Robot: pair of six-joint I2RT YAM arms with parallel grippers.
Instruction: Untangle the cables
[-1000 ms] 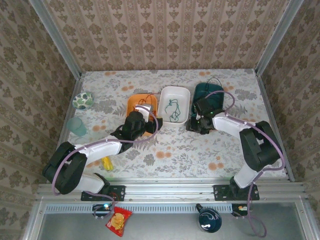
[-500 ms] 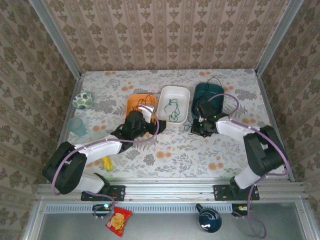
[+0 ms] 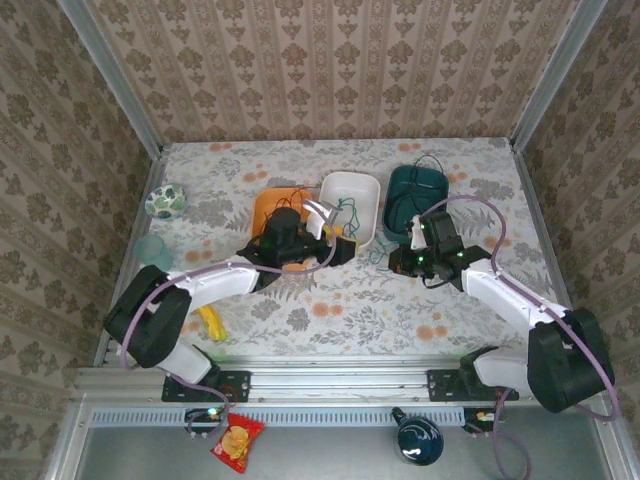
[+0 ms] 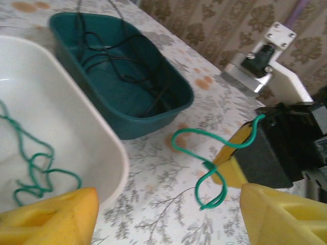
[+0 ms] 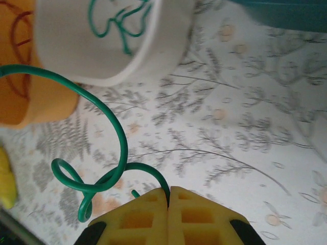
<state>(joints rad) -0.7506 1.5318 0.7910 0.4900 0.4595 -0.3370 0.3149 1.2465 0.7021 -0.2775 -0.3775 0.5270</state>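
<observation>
We clamp the green cable (image 5: 124, 145) in our right gripper (image 5: 168, 201)
Light, springy; left gripper (image 4: 168, 209), spread wide, should pinch its curl

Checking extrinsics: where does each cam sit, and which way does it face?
Top external: above and behind, facing down at table; left arm, right arm show.
Left wrist: low, facing teal bin; left gripper open in frame.
Right wrist: facing down; right gripper pinches green cable.
Shared: both wrist views hold white bin.
</observation>
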